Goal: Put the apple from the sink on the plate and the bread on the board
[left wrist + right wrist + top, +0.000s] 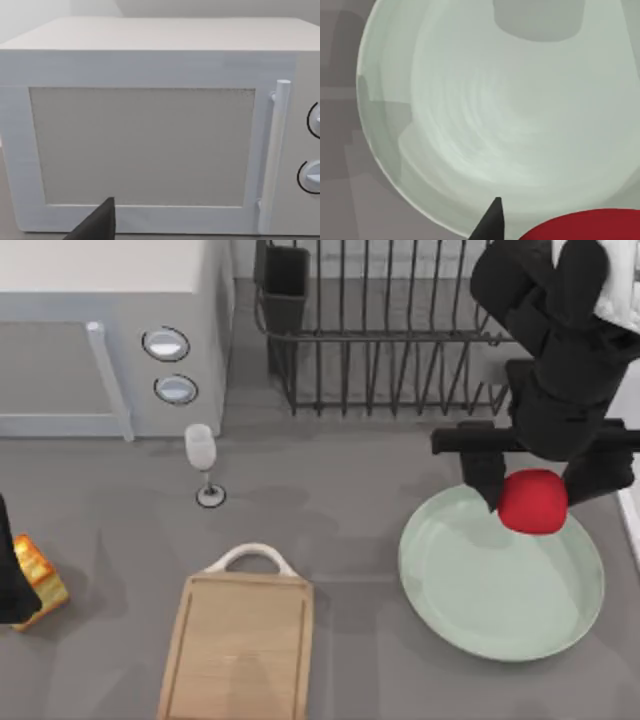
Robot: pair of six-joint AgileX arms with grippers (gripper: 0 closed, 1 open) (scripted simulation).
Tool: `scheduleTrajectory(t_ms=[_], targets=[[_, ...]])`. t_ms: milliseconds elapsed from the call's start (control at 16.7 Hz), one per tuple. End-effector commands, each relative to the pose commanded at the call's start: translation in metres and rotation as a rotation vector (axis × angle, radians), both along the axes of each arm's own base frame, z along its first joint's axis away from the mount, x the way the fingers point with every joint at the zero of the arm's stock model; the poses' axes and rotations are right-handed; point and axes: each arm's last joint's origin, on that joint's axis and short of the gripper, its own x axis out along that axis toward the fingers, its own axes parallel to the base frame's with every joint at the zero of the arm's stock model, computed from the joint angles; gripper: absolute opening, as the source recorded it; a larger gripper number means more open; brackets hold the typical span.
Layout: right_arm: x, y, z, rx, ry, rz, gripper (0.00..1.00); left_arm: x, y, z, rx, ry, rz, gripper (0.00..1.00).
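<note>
My right gripper [532, 502] clamps the apple [533, 502] above the plate [480, 615], near its far rim. I'd lower centrally before releasing. Left gripper [12, 585], clamped on the bread [40, 575], waits left of the board [238, 650].

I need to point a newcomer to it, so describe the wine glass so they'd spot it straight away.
Start at the big white microwave at the table's far left. Just off its front right corner, below its two round dials, stands the wine glass, upright and clear. It is the lone slim stemmed thing, beyond the wooden board.
</note>
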Motion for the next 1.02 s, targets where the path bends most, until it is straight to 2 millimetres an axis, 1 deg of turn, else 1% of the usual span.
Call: scheduleTrajectory(t_ms=[420,480,1020], targets=[[0.0,0.0,0.0,0.0,0.0,0.0,0.98,0.0,0.0,0.0,0.0,0.0,0.0,1.0],[0.0,0.0,0.0,0.0,0.0,0.0,1.0,0.0,0.0,0.0,0.0,0.0,0.0,1.0],[0.0004,-0.0004,-0.0002,0.0,0.0,-0.002,1.0,0.0,0.0,0.0,0.0,0.0,0.0,1.0]])
